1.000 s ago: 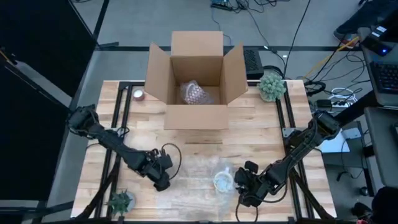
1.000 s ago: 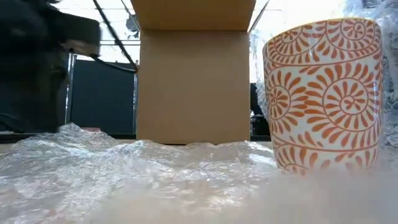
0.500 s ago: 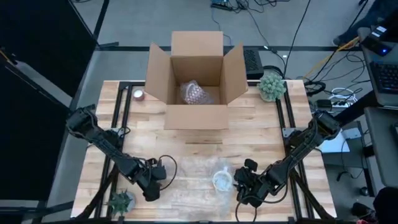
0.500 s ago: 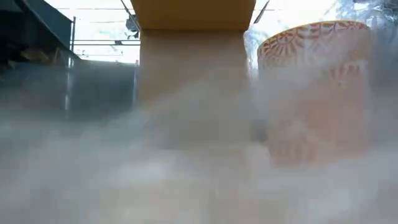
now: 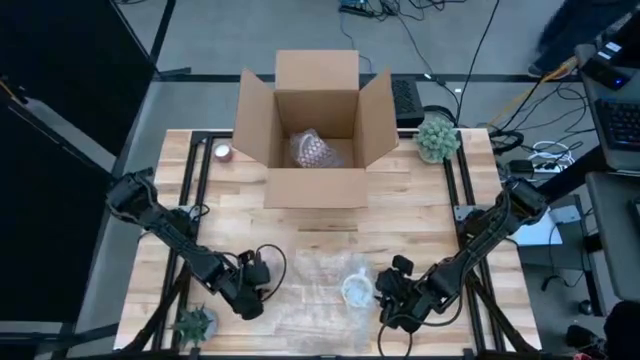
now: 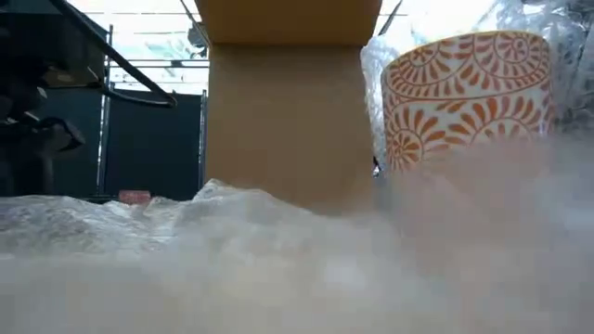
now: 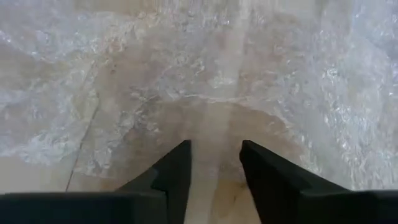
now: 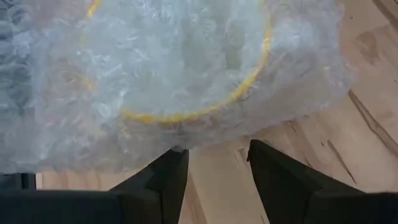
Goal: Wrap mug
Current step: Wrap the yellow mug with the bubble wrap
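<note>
Mug stands on bubble wrap, between open left end effector and open right end effector.

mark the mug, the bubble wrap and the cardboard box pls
mug (image 5: 357, 291), high view, on its open top.
bubble wrap (image 5: 312, 272), high view, flat sheet left of the mug.
cardboard box (image 5: 316, 187), high view, on its front wall.
</note>
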{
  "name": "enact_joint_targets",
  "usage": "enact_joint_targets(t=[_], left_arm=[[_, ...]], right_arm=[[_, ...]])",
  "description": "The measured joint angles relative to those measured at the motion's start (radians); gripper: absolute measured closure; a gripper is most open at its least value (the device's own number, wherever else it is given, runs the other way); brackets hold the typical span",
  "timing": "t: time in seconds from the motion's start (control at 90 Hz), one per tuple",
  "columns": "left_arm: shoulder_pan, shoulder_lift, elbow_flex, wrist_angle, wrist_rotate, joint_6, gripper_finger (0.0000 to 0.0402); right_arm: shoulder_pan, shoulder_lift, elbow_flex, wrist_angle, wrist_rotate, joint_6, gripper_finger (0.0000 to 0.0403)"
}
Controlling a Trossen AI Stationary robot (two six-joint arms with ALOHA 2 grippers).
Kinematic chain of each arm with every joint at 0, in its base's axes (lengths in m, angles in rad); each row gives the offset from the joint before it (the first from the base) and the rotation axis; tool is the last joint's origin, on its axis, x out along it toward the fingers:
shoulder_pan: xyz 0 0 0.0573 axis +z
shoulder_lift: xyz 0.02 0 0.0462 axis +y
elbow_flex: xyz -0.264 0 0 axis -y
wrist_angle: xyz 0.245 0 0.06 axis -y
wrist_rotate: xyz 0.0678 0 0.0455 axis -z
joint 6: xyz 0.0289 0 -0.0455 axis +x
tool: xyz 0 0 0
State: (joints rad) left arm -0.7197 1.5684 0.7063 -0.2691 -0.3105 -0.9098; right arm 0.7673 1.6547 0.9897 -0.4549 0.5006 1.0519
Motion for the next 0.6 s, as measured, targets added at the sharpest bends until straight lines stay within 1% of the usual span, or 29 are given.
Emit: enact_joint_targets(t=[0.156,0.211,0.356,0.511,0.6], left_arm=[[0.0,0.0,0.0,-0.001,-0.001,0.01,0.0374],[0.0,0.0,0.0,-0.001,0.0,0.03,0.0392],[0.0,0.0,0.011,-0.012,0.003,0.043,0.04],[0.0,0.0,0.071,-0.046,0.006,0.111,0.0401],[0.006,0.0,0.115,-0.04,0.006,0.146,0.0401]], right_arm=[[0.0,0.0,0.0,0.001,-0.001,-0.005,0.0245],[0.0,0.0,0.0,0.003,-0.001,-0.006,0.0245],[0.0,0.0,0.0,0.003,-0.001,-0.008,0.0245],[0.0,0.0,0.0,0.003,-0.002,-0.008,0.0245],[0.0,0.0,0.0,0.003,-0.002,-0.009,0.0245]])
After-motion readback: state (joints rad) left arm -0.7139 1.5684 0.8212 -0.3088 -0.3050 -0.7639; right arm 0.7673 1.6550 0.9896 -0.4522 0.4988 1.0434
